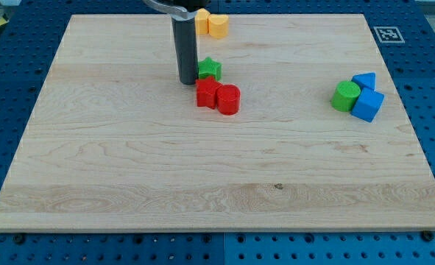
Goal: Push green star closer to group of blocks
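While the green star (210, 69) sits in the upper middle of the wooden board (129, 169), my tip (187, 81) rests right against its left side as the view shows it, the dark rod rising straight up from there toward the view's top edge. No jaws exist on this rig, only the plain rod, so I have nothing to report as apart or together. Just below the star, touching or all but touching its lower edge, lies a red block (207, 93) with a blocky, angular outline, and pressed against that one's right side is a red cylinder (228, 99); I cannot tell for sure if the star actually makes contact with the red pair. Above the star, near the board's top edge, I see an orange block (202, 20) partly hidden behind the rod and a yellow block (218, 25) touching it on the right; their exact shapes are hard to make out from here. Well apart from all this, over on the view's right side of the board, a second cluster sits tight together: a green cylinder (344, 96) on the left, a blue triangular block (364, 80) above and to its right, and a blue cube (368, 105) below that, each touching its neighbours. Around the board runs a blue perforated table (11, 88), and a small black-and-white marker tag (385, 34) lies just off the board's top right corner.
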Motion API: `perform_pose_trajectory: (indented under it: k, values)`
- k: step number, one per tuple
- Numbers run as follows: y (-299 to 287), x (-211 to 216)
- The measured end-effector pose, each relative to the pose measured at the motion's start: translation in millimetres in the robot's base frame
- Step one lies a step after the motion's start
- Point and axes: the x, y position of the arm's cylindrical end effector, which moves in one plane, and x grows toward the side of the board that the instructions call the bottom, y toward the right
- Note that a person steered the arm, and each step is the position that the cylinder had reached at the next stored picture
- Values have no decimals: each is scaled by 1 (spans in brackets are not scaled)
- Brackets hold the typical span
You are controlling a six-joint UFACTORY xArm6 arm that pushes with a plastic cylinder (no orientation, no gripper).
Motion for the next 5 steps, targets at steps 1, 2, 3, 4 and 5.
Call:
perform_pose_trajectory:
  k: [1, 2, 3, 4, 5]
  values:
    - [2, 0]
    - [12, -7]
    - [23, -20]
    - [52, -23]
    - [111, -23]
